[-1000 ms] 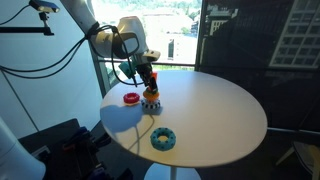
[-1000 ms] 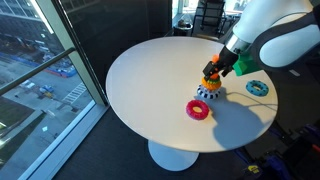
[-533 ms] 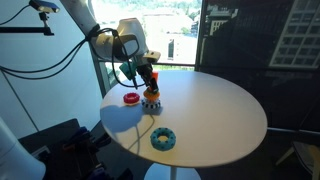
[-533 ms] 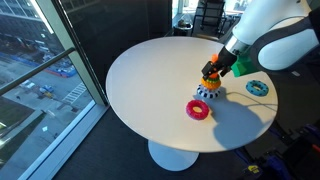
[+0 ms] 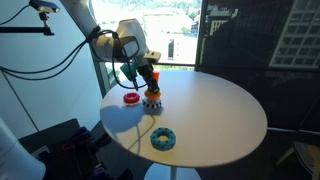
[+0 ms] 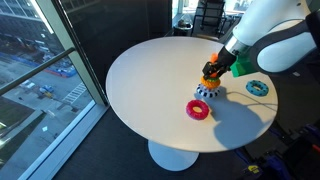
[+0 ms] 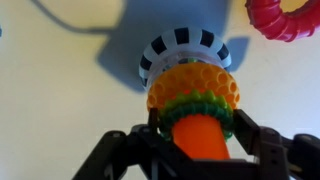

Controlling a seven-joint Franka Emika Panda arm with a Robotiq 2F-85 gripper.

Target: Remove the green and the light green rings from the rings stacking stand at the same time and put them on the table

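Note:
The rings stacking stand point(image 7: 185, 52) has a black-and-white base and an orange peg point(image 7: 197, 138), seen from above in the wrist view. On it sit an orange ring, the light green ring point(image 7: 193, 100) and, on top, the green ring point(image 7: 222, 114). My gripper point(image 7: 197, 124) is shut on the two green rings, one finger point(image 7: 153, 126) pressed against each side. In both exterior views the gripper point(image 5: 148, 78) point(image 6: 213, 72) reaches down onto the stand point(image 5: 151, 98) point(image 6: 207, 90) on the white table point(image 5: 215, 110) point(image 6: 150, 75).
A red ring point(image 5: 131, 98) point(image 6: 198, 110) point(image 7: 285, 18) lies on the table close beside the stand. A blue ring point(image 5: 163, 139) point(image 6: 258, 88) lies farther off, near the table's edge. Windows and dark panels surround the round table.
The jaws have closed in on the green rings. The arm, the stand and the loose rings stay where they were.

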